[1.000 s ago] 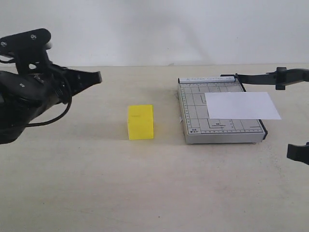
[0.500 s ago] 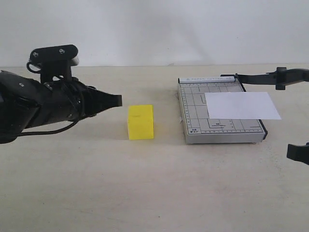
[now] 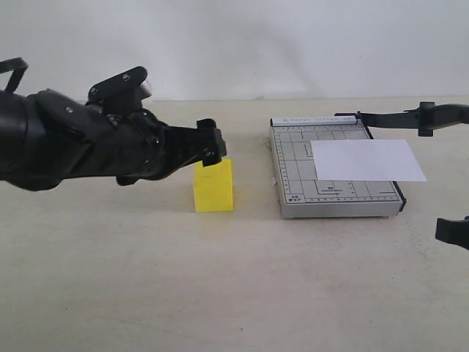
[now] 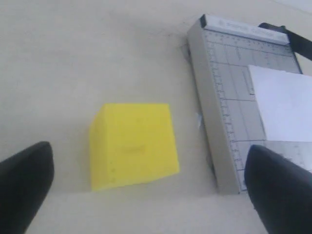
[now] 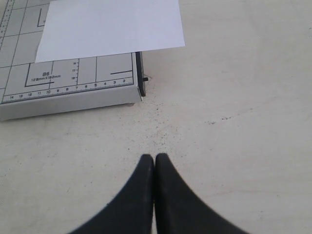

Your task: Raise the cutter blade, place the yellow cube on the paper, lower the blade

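- Blade [image 3: 410, 116] looks raised: first step done.
- Left gripper [image 3: 210, 150] wide open, empty; cube [image 3: 213, 185] just below its tips, not yet gripped.
- Right gripper [image 5: 154, 163] shut, empty; paper [image 5: 109, 27] ahead of it, bare.
- Remaining: grasp, place, lower blade.

right hand [image 5: 154, 163] closed, empty | the paper [image 5: 111, 27] on cutter base [image 5: 68, 92] | table [image 5: 234, 122]
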